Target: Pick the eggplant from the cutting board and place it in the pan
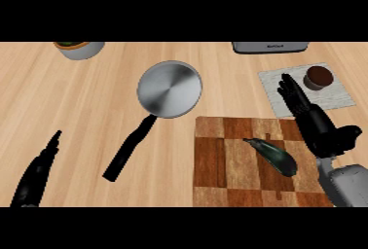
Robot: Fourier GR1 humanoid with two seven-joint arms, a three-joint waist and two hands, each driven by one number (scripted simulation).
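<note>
Hovering right hand (316, 124) — open | eggplant (273, 156) on cutting board (215, 165) | pan (170, 89) apart

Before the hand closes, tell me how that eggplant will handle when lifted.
The eggplant looks glossy and smooth, so it may slip between the fingers. Its rounded, tapering body lies flat on the cutting board, so a sideways nudge would likely roll it. It seems stiff enough to keep its shape. The right hand is open beside it.

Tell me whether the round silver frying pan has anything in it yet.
Empty. The round silver frying pan shows only bare metal; the dark green eggplant lies on the checkered wooden cutting board.
</note>
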